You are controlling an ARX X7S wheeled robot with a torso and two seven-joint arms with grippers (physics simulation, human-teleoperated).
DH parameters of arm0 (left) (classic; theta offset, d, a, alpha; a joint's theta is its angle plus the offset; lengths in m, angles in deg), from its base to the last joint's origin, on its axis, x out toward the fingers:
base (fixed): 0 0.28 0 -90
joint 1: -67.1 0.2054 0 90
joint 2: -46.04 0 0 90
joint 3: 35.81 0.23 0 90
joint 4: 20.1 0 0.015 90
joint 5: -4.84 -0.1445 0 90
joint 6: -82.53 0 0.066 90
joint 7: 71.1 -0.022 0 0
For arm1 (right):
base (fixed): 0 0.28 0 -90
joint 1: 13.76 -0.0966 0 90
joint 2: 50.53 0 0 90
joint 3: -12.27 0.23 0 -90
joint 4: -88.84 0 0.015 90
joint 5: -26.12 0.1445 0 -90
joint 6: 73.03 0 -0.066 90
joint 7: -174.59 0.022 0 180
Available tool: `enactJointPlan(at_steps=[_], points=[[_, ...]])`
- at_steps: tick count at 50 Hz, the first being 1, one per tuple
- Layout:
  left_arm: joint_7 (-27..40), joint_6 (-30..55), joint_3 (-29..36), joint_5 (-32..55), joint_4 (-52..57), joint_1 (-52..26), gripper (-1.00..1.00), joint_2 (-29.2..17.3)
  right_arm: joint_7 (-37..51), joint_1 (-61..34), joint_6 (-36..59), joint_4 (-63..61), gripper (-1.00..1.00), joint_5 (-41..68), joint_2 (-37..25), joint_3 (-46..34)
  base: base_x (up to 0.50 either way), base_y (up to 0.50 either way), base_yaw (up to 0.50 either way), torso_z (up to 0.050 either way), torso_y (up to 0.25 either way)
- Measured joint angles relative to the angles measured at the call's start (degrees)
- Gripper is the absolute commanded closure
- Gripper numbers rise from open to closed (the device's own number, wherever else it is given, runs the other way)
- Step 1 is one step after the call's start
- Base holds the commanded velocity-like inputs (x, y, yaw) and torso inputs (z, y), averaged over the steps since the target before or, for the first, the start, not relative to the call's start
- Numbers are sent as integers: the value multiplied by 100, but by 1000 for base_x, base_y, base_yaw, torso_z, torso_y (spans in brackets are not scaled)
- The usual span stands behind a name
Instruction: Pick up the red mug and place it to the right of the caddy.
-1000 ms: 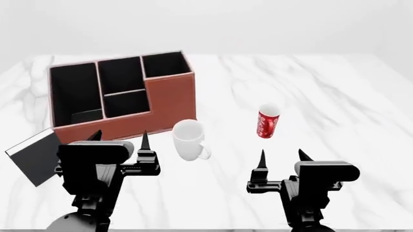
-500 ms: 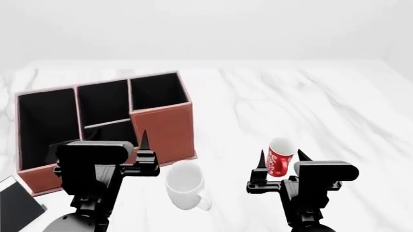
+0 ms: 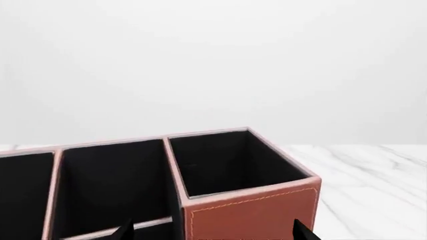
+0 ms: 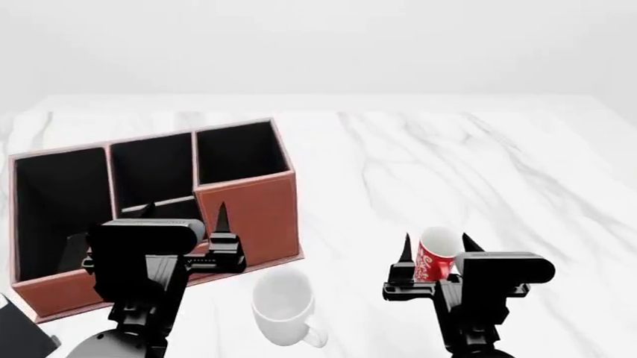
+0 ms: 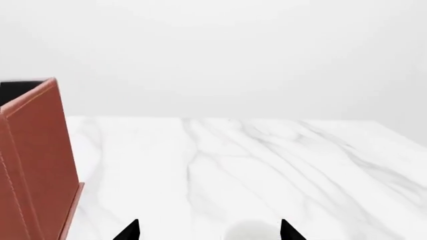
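Over the last second the view has closed in, so the red mug, upright on the tabletop right of the caddy, now sits ahead of and below the right gripper's released jaws, not yet between them, while the left gripper idles with jaws spread.

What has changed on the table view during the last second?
The view has closed in: the red mug, which stood well ahead of the right gripper, now sits nearer, but still ahead of and below its open jaws, not yet gripped. The caddy and white mug now look nearer the left gripper. Both arms kept their pose.
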Motion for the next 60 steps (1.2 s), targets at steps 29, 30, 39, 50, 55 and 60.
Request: enactJointPlan(at_steps=[29,30,39,50,55,60], points=[[46,-129,32,65,-182,23,-100,-53,29,680,-947,894,-100,-41,-190,187,0,0,0,0,0],[47,-134,32,68,-189,23,-100,-55,25,672,-950,928,-100,-35,-192,187,0,0,0,0,0],[56,-181,36,86,-252,35,-100,-74,-11,564,-958,1264,-100,1,-190,145,0,0,0,0,0],[73,-214,34,116,-291,46,-100,-102,-19,486,-950,1467,-100,31,-196,98,0,0,0,0,0],[81,-239,38,126,-316,51,-100,-110,-23,391,-932,1596,-100,54,-196,90,0,0,0,0,0],[87,-264,45,135,-344,57,-100,-116,-35,231,-899,1806,-100,77,-192,81,0,0,0,0,0]])
